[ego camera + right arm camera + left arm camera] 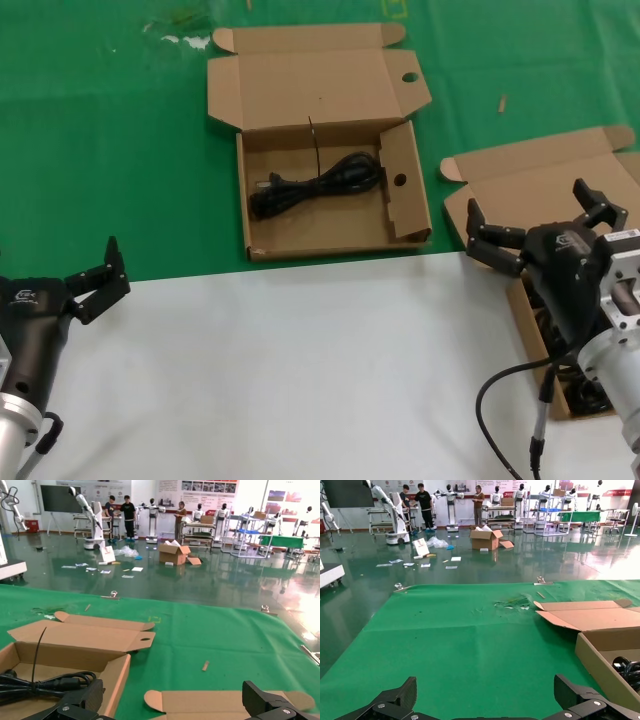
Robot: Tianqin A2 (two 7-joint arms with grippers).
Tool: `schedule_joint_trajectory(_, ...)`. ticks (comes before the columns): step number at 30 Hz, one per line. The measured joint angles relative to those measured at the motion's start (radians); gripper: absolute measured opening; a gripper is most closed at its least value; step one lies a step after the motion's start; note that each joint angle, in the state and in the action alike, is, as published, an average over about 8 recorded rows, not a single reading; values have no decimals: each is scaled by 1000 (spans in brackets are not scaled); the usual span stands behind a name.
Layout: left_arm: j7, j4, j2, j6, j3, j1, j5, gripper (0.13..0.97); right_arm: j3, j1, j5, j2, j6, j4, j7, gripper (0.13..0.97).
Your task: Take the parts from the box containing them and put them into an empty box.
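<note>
The holed cardboard box (300, 90) lies open at the centre of the green mat, and one coiled black cord (320, 185) rests inside it. The plain-lidded box (530, 180) lies at the right, largely covered by my right arm; dark cords (592, 398) show in it beside the arm. My right gripper (540, 225) hovers open over that box's near-left part, holding nothing. In the right wrist view the right gripper (172, 700) spans the plain lid (220, 702), with the holed box (75, 640) and its cord (50, 684) off to one side. My left gripper (95, 275) waits open at the lower left.
A white sheet (300, 370) covers the near half of the table, and green mat (100, 150) lies beyond. The left wrist view shows the left gripper (487, 700) over bare mat, with the holed box's wall (600, 650) nearby. A thin cable tie (312, 135) stands up from the cord.
</note>
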Motion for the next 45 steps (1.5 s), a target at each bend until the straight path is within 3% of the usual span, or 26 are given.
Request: schedule_joint_trajectory(45, 0, 0, 0, 0, 0, 0, 0, 966, 2, -4, 3, -1, 5, 1, -1, 966)
